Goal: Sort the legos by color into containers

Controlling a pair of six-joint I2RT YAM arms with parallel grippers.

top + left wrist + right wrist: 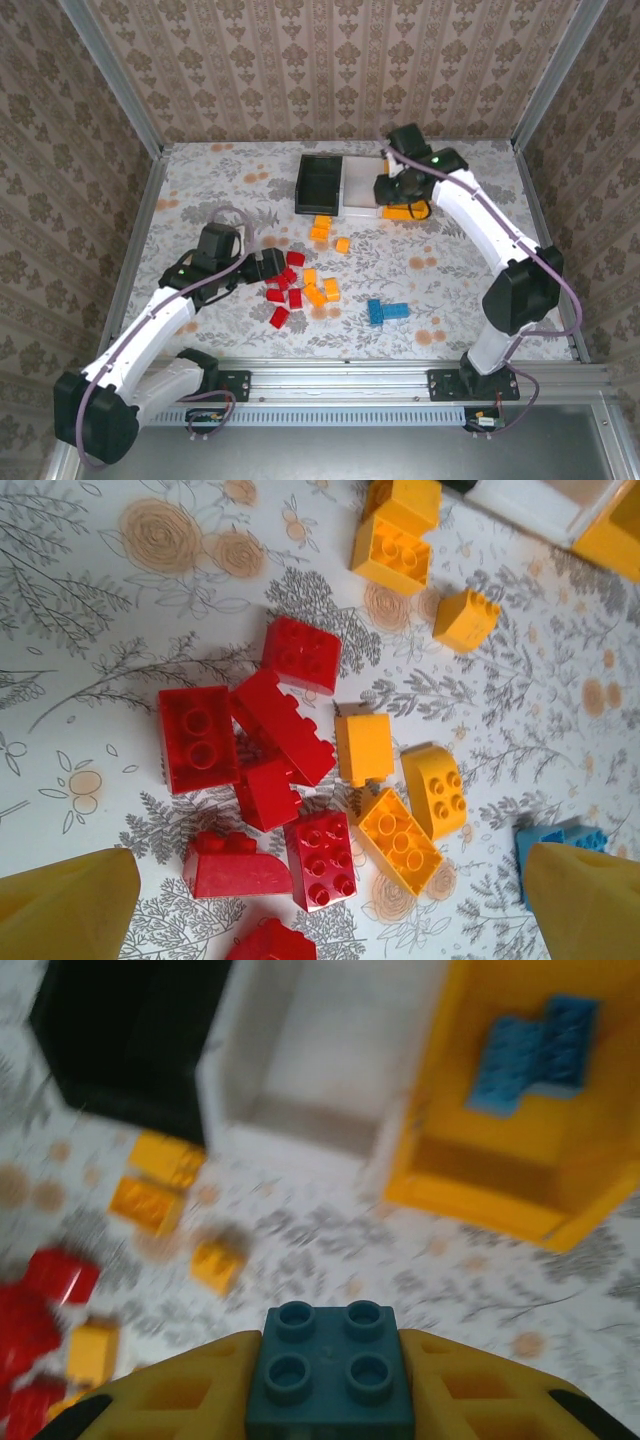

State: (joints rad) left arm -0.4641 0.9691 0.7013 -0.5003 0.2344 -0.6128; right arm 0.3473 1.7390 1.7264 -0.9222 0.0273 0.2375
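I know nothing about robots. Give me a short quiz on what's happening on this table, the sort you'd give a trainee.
1. True or false: the left pincer is open, hanging above the red bricks.
2. The held brick in the right pincer is: A red, B blue, C orange?
3. Which tray already holds blue bricks?
Key: 1 true; 2 B; 3 the yellow-orange tray.

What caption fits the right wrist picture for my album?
Right jaws hold a blue lego before the yellow tray.
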